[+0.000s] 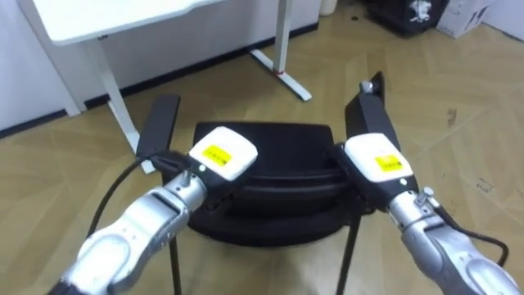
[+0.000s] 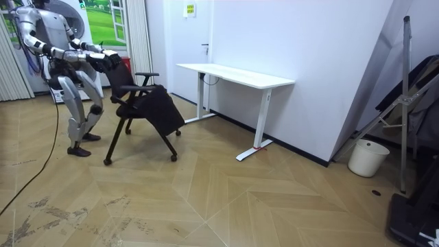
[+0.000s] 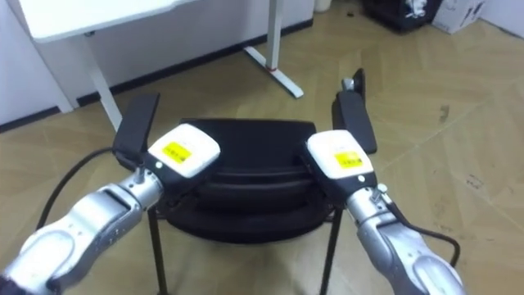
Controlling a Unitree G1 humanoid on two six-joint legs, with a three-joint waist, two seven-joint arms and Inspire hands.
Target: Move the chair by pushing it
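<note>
A black office chair (image 1: 270, 168) stands right in front of me, its backrest nearest and its seat pointing toward the white desk (image 1: 106, 16). Its two armrests stick out to the left (image 1: 160, 123) and to the right (image 1: 370, 111). My left hand (image 1: 219, 157) rests on the left end of the backrest's top edge, and my right hand (image 1: 378, 162) on the right end. In the room view I stand behind the chair (image 2: 144, 103) with both arms stretched forward to its back, a couple of metres from the desk (image 2: 233, 74).
The desk's white leg and floor foot (image 1: 282, 74) lie just beyond the chair. Dark boxes (image 1: 409, 12) sit on the floor at the far right. The room view has a white bin (image 2: 361, 158) by the wall and a folded frame (image 2: 405, 103) on its right.
</note>
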